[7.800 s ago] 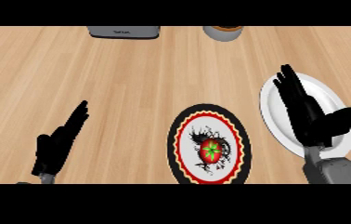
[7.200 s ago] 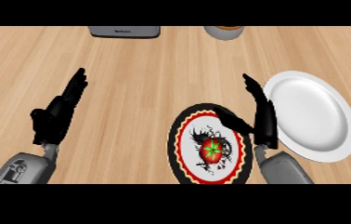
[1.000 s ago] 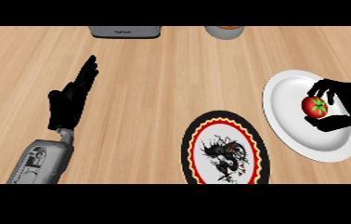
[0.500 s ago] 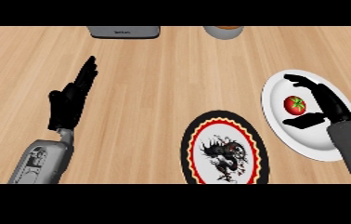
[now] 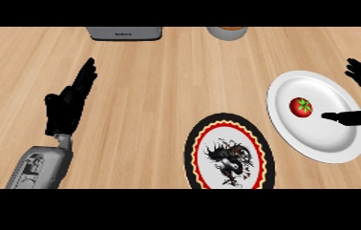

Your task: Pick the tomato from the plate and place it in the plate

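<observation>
**Tomato on the white plate, hand clear of it**

Since the tomato [image 5: 301,106] lies by itself on the white plate [image 5: 310,138] at the right of the counter [image 5: 176,76], the main part of the task looks done. Nothing holds it: it sits a little above the plate's middle, stalk end up, apart from every finger.

The patterned plate [image 5: 227,153], with its black and red rim and dark drawing in the centre, stands just left of the white one and has nothing on it. By these two facts I judge the move from one plate to the other complete.

The right hand [image 5: 344,117] shows only in part at the picture's right edge. One dark finger or thumb reaches over the white plate, near the tomato but not touching it, and further fingertips show higher up by the rim. The fingers are spread and grip nothing, so the hand is open.

The left hand [image 5: 68,105] rests at the left of the counter, fingers straight and pointing up, open and empty, well apart from both plates.

What is left, as far as I can judge, is only for the right hand to draw off from over the plate. A grey box [image 5: 124,32] and a cup [image 5: 227,32] stand at the far edge, uninvolved.
</observation>
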`<control>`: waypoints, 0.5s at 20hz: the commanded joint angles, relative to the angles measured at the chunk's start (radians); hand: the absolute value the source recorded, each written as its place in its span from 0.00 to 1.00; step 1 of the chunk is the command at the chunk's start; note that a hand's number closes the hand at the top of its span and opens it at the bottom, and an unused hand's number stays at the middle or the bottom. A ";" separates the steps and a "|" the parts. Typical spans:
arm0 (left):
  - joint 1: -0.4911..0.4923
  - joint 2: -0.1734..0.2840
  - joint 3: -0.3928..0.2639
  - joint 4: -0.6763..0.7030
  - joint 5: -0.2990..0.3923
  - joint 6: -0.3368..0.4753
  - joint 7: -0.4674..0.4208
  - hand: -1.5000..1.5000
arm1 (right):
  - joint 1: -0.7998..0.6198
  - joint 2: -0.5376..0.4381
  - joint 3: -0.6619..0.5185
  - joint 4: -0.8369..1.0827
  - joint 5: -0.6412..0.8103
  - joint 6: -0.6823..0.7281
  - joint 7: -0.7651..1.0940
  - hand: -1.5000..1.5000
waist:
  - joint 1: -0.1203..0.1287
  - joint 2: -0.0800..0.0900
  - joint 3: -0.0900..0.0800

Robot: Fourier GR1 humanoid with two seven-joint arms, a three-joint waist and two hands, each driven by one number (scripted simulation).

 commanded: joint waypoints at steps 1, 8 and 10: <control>-0.059 -0.023 0.001 0.045 -0.015 0.016 0.026 0.50 | -0.015 -0.106 -0.112 0.055 -0.098 0.077 0.034 0.00 | -0.006 0.003 0.000; 0.007 -0.024 -0.012 -0.016 -0.014 -0.014 0.005 0.50 | 0.042 -0.301 -0.191 0.280 -0.125 0.242 -0.104 0.00 | 0.025 0.009 0.004; 0.007 -0.043 0.000 0.047 -0.013 -0.009 -0.073 0.50 | 0.095 -0.321 -0.185 0.296 -0.108 0.268 -0.195 0.00 | 0.022 0.015 0.005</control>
